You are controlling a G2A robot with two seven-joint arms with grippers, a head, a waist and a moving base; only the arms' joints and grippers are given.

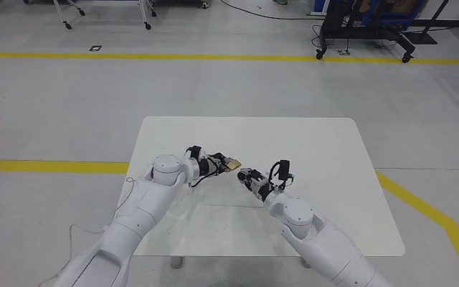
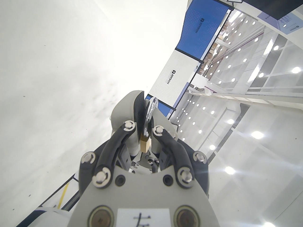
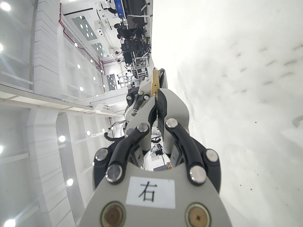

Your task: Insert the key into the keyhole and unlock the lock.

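My left gripper (image 1: pixel 221 164) is over the middle of the white table (image 1: pixel 323 143), shut on the padlock (image 1: pixel 234 164), whose brass body juts from its tip. In the left wrist view the gripper (image 2: pixel 145 112) pinches the padlock's brass body, and the silver shackle shows at the fingertips. Just right of it, my right gripper (image 1: pixel 248 176) points at the padlock with a small gap between them. Seen from the right wrist, that gripper (image 3: pixel 157 94) is shut on a thin brass key (image 3: pixel 155 81), which sticks out toward the left gripper (image 3: pixel 139 95) beyond.
Bare tabletop lies on all sides of the two grippers. Yellow floor lines (image 1: pixel 215 56) run behind and beside the table. A dark wheeled rack (image 1: pixel 366 29) stands far off at the back right.
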